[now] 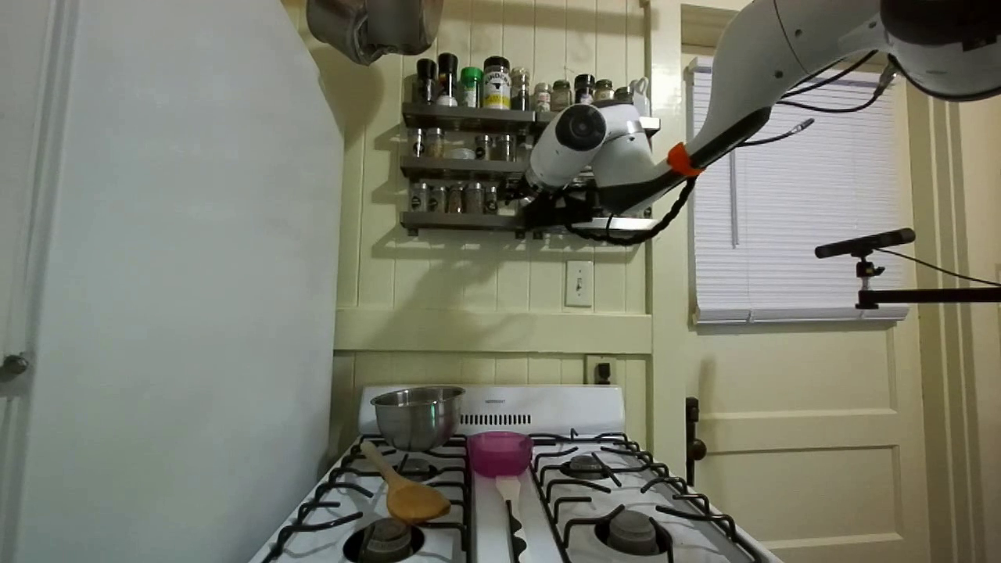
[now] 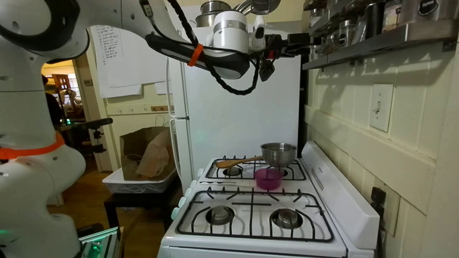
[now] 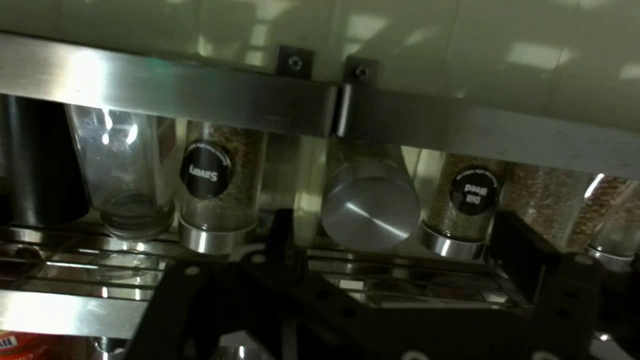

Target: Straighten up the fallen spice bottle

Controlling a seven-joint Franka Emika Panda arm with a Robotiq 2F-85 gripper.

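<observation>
Wall-hung metal surface (image 3: 450, 125) holds upright jars (image 3: 225, 185) beside a toppled spice bottle (image 3: 369, 195), cap (image 3: 372, 215) facing out; the pincer (image 3: 394, 217) stands spread apart, presumably to straddle it.

You are in a kitchen, where the pale yellow plank wall (image 1: 539, 285) behind the white gas stove (image 1: 563, 403) bears a white light switch (image 1: 579, 283) and soft shadows (image 1: 446, 285). To the side of it you have a panelled door (image 1: 813, 430) with lowered white blinds (image 1: 790, 195). In both exterior views you can see a tall white refrigerator (image 2: 244, 118). In an exterior view you get brown wooden floor (image 2: 141, 229), a black table (image 2: 112, 215), large paper sheets (image 2: 132, 64) and a doorway (image 2: 68, 82) glowing with warm light.
</observation>
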